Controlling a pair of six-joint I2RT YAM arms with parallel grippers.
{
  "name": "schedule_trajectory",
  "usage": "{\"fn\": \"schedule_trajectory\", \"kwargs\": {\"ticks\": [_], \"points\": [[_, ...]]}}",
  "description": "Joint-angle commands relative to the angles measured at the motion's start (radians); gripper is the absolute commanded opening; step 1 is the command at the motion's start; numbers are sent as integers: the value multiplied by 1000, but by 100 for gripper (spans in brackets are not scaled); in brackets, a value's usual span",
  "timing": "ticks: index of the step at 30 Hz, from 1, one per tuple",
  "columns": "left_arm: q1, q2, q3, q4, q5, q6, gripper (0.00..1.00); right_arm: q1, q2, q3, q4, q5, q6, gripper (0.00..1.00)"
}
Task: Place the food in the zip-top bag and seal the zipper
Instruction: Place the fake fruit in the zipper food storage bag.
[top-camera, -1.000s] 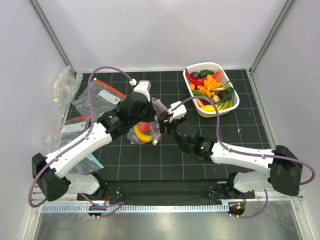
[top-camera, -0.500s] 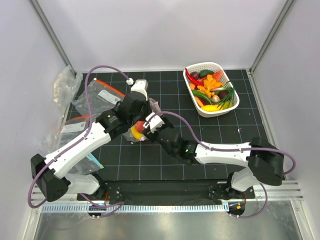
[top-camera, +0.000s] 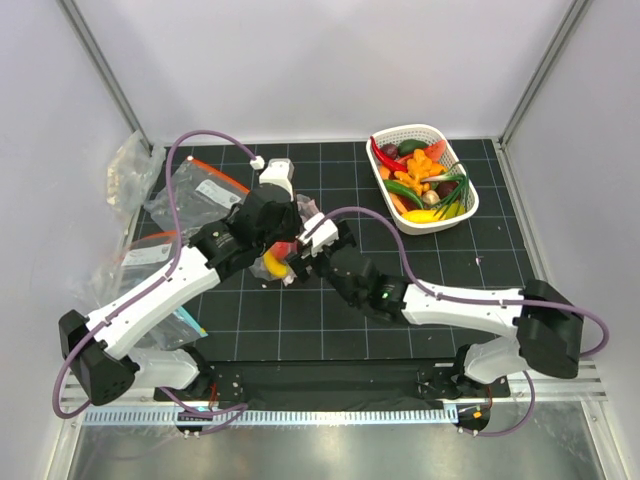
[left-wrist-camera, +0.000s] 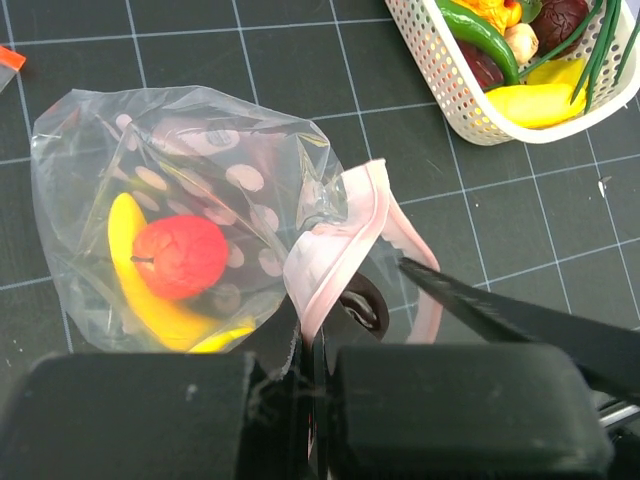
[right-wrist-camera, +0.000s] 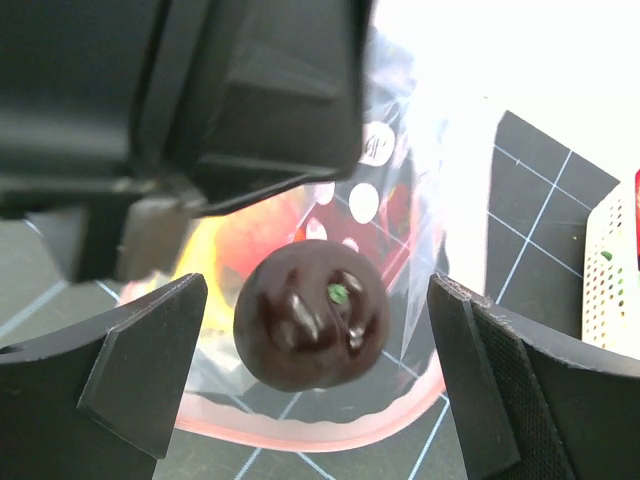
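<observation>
Pink zipper (left-wrist-camera: 335, 245) of the zip-top bag (left-wrist-camera: 80, 140) is clamped in the left pincer (left-wrist-camera: 312, 365), mouth held open; a yellow banana (left-wrist-camera: 140, 300) and a red fruit (left-wrist-camera: 180, 255) are seen inside. The right pincer (right-wrist-camera: 318, 290) is spread wide at the mouth, a dark purple piece (right-wrist-camera: 312, 315) seen between its fingers (right-wrist-camera: 130, 370), touched by neither. More food (top-camera: 425, 180) is held in the white basket (top-camera: 408, 131) at far right.

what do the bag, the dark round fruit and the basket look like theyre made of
Bag: thin clear plastic film, soft; it crumples and shows the fruit inside. Dark fruit: probably hard plastic, glossy, with sharp highlights. Basket: white moulded plastic, likely stiff, with rows of small holes.
</observation>
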Motion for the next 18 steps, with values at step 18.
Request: {"fn": "schedule_trajectory", "kwargs": {"ticks": [18], "points": [[-2, -15, 31, -29, -161, -4, 0, -19, -89, 175, -354, 159, 460, 62]]}}
